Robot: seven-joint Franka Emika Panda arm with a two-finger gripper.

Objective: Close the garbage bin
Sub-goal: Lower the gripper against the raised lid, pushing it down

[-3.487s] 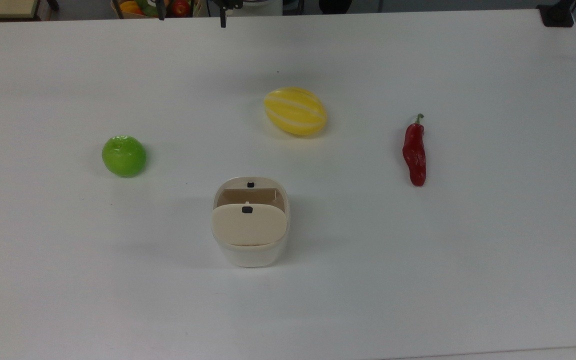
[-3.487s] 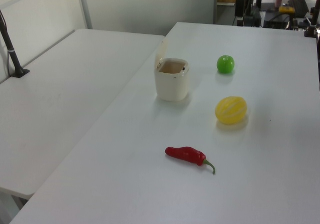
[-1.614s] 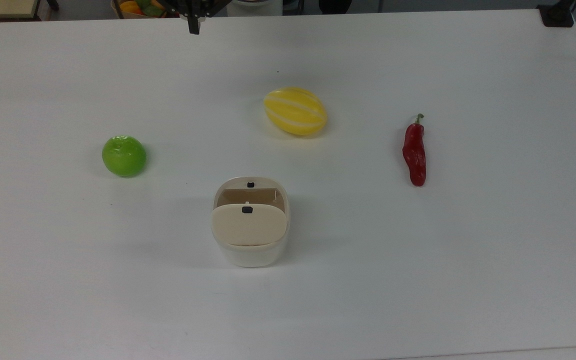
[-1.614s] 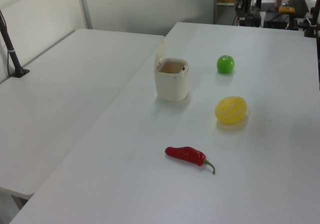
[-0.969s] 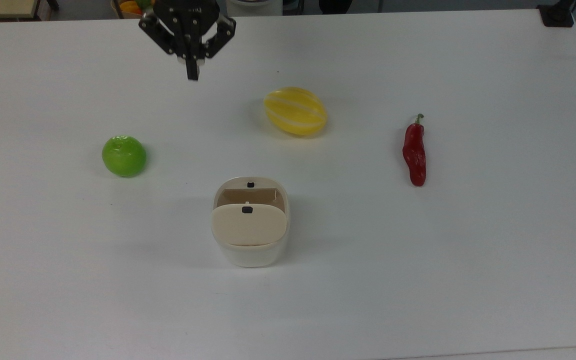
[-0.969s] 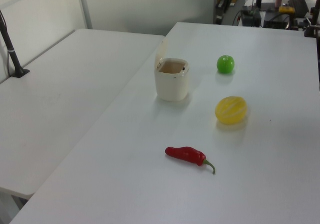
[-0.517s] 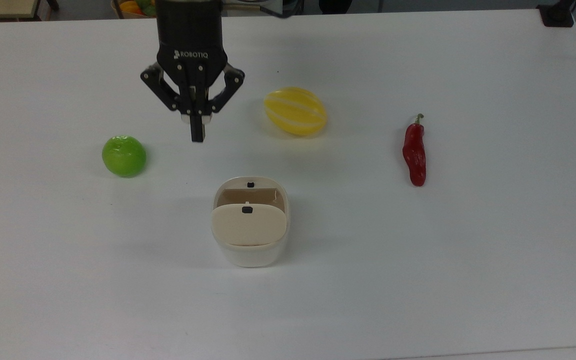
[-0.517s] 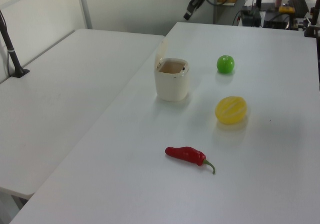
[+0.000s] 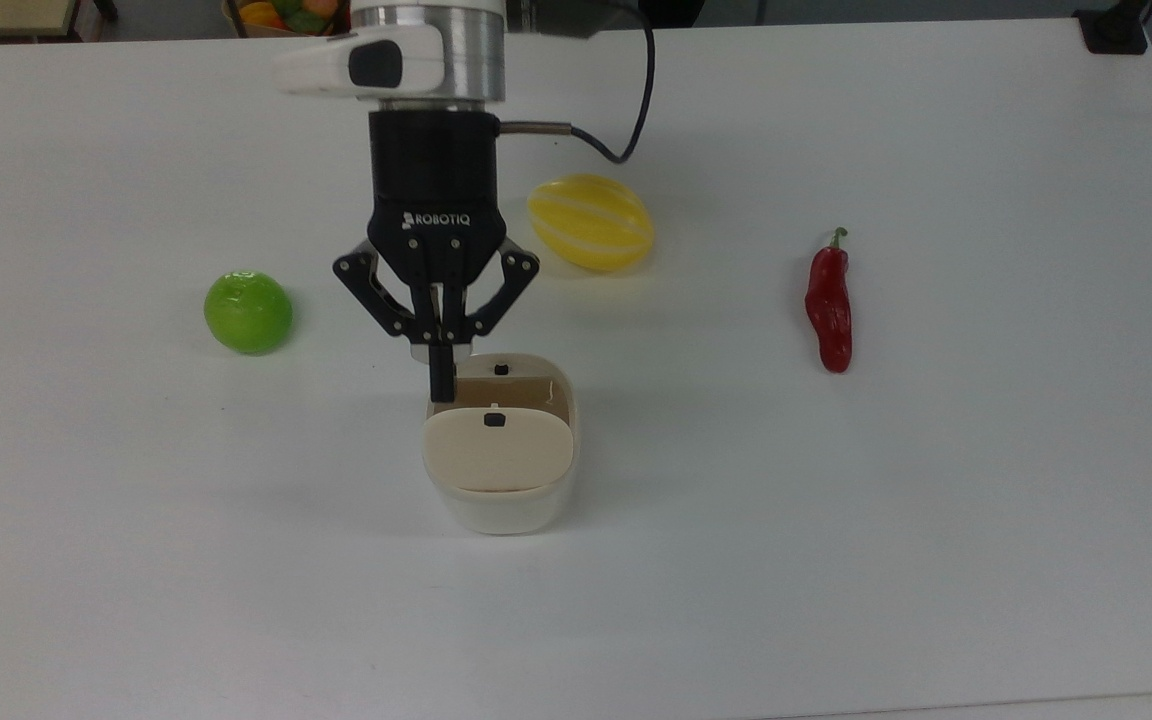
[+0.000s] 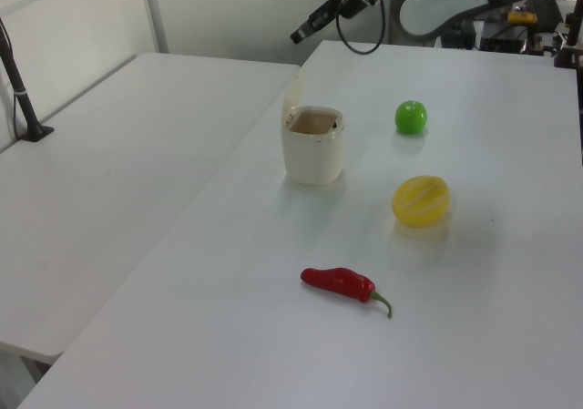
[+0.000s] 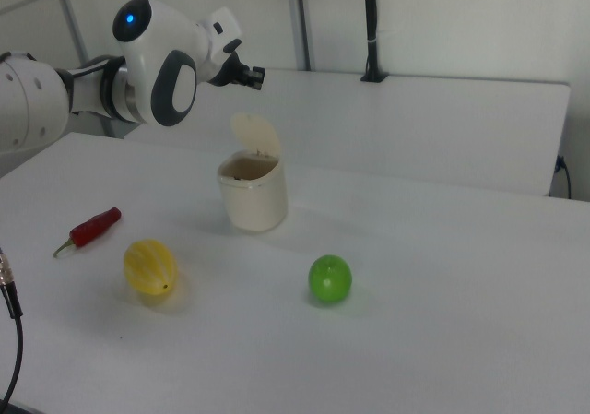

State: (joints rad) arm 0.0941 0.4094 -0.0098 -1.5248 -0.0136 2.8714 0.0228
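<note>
The cream-white garbage bin (image 9: 501, 510) stands on the white table (image 9: 836, 550), and its beige lid (image 9: 498, 450) is raised upright on its hinge, leaving the inside open. In the right view the lid (image 11: 255, 136) rises above the bin (image 11: 253, 197). My gripper (image 9: 443, 385) is shut with nothing in it. In the top view its tip overlaps the bin's far left rim. The left view puts the gripper (image 10: 296, 37) well above the bin (image 10: 314, 154). In the right view the gripper (image 11: 258, 79) hangs just above the lid's top edge.
A green apple (image 9: 248, 312) lies to the top view's left of the bin. A yellow striped melon (image 9: 591, 222) sits beyond it, and a red chili (image 9: 828, 308) lies at the top view's right. A second white table (image 10: 109, 181) adjoins in the left view.
The arm has swept in from the table's far edge toward the bin, fingers closing on the way. The bin, its raised lid and the fruit have not moved.
</note>
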